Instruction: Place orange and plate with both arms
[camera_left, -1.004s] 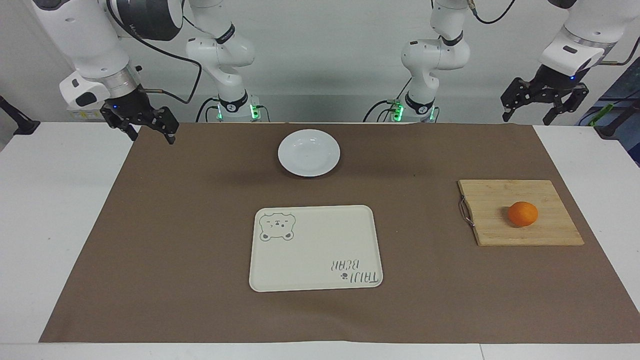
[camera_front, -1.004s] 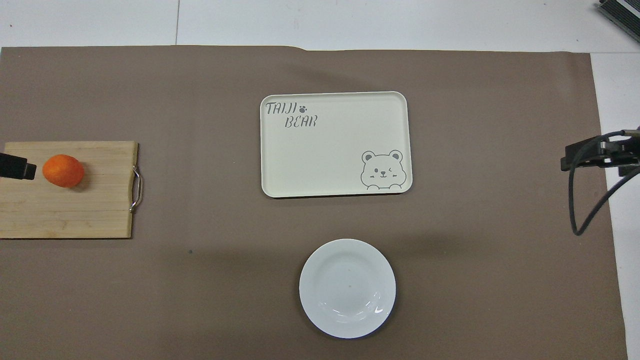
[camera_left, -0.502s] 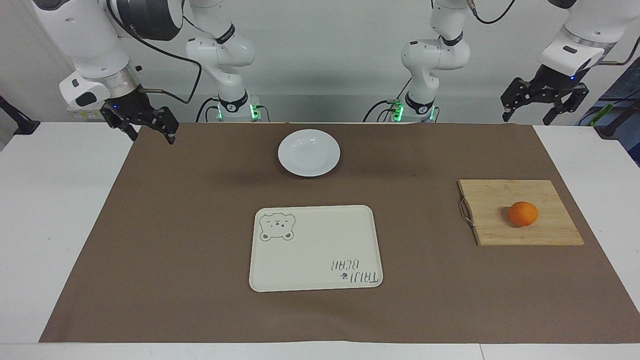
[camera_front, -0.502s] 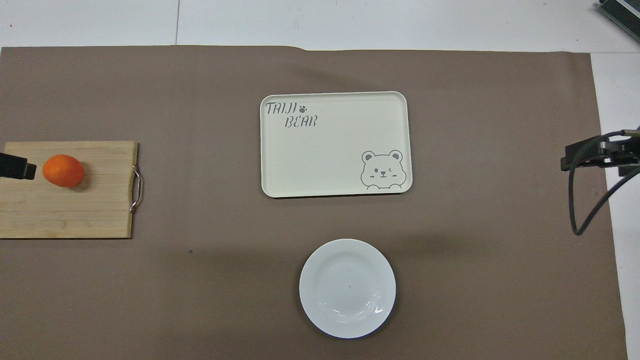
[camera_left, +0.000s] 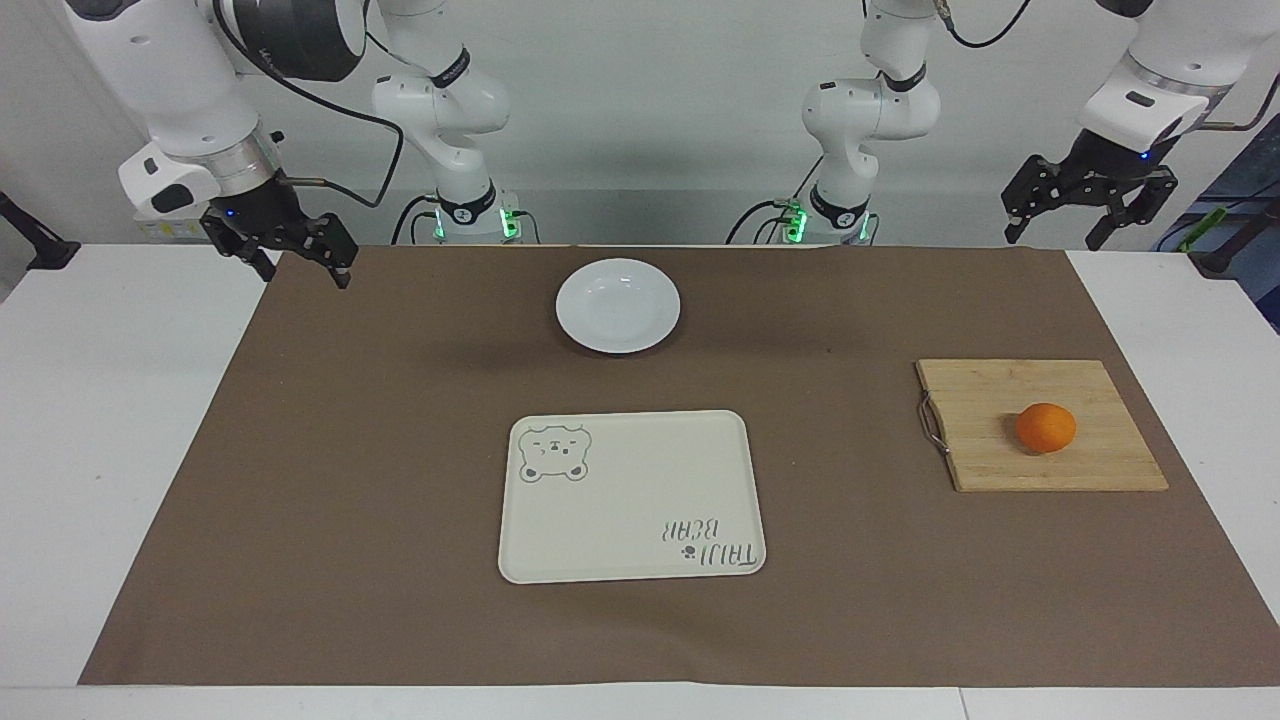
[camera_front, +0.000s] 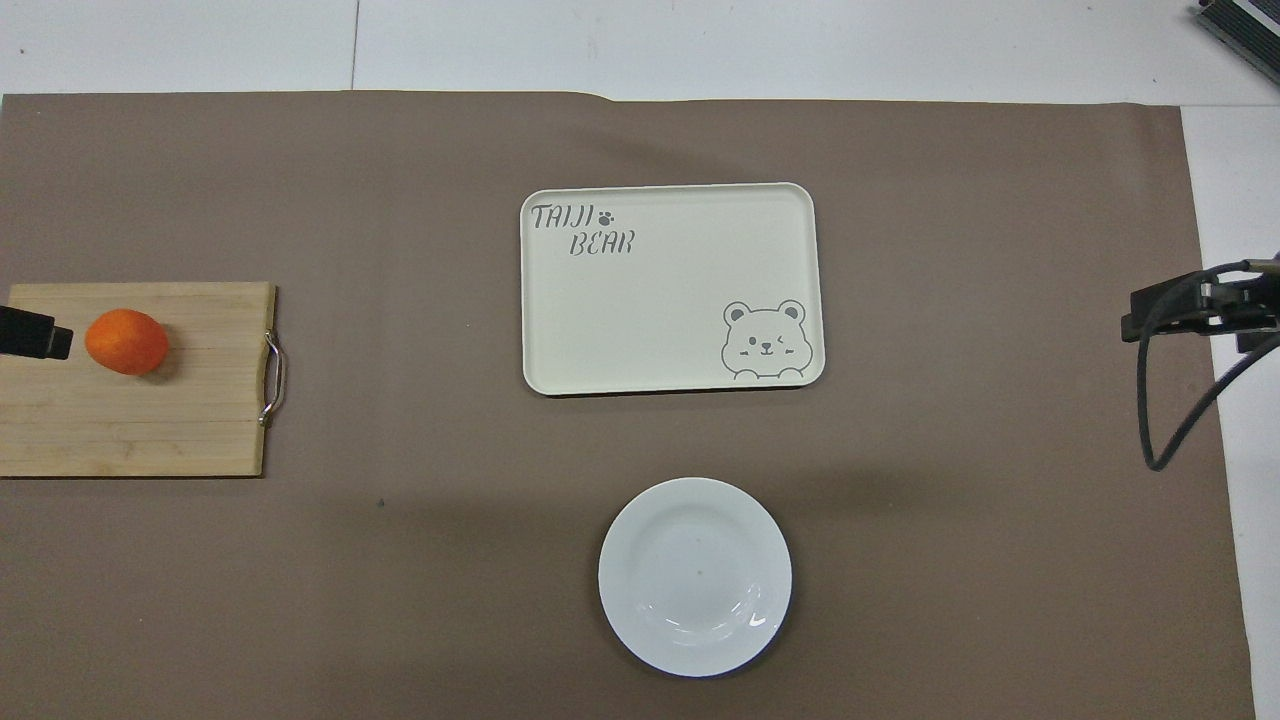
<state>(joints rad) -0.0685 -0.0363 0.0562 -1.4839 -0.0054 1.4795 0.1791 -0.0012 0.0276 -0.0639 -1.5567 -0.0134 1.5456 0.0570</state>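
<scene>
The orange (camera_left: 1046, 427) rests on a wooden cutting board (camera_left: 1000, 462) at the left arm's end of the worktop (camera_left: 120, 420). The plate (camera_left: 618, 305) lies on the brown mat (camera_left: 380, 480), nearer to the robots than the cream tray (camera_left: 630, 495). The left tool (camera_left: 1087, 200) hangs raised, fingers spread wide, at the mat's corner on the orange's end; the orange lies farther out from it. The right tool (camera_left: 285, 248) hangs wide open at the other corner. Judgement: left arm takes the orange, right arm the plate.

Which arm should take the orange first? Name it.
Left. The left gripper hangs open at the orange's end of the table, above the cutting board; the right gripper waits at the other end.
</scene>
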